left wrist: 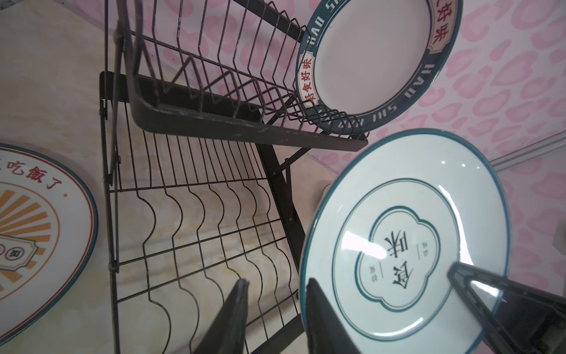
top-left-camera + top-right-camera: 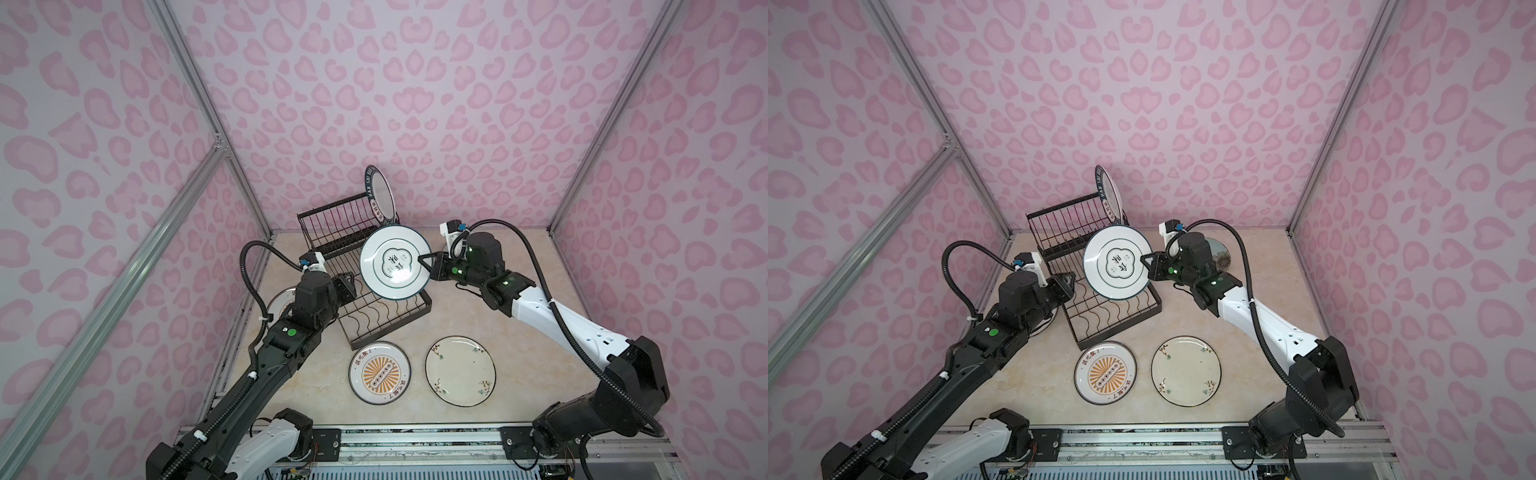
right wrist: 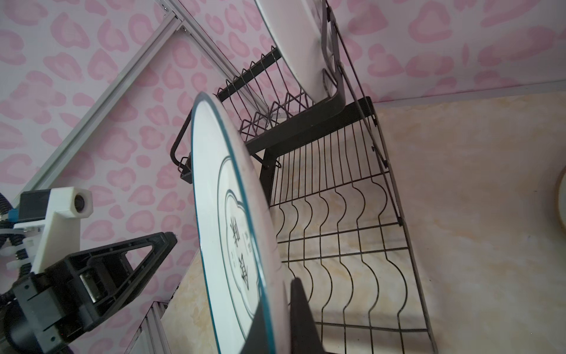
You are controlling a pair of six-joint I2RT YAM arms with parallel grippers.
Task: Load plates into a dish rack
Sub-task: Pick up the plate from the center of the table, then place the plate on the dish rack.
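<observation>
My right gripper (image 2: 420, 260) (image 3: 280, 294) is shut on the rim of the white plate with a quatrefoil emblem (image 2: 395, 262) (image 2: 1116, 262) (image 1: 404, 245), holding it tilted on edge above the dish rack's lower tray (image 2: 374, 318). My left gripper (image 2: 348, 280) (image 1: 278, 280) is opening beside the plate's opposite rim, with nothing between its fingers. The navy lettered-rim plate (image 2: 380, 195) (image 1: 376, 61) stands upright at the right end of the rack's raised tier (image 2: 332, 224). An orange sunburst plate (image 2: 380, 372) and a cream floral plate (image 2: 460, 370) lie flat in front of the rack.
A second sunburst plate (image 1: 39, 230) lies left of the rack, mostly under my left arm. A pale blue-green plate (image 2: 1221, 253) shows behind my right wrist. Pink patterned walls enclose the table on three sides, close behind the rack.
</observation>
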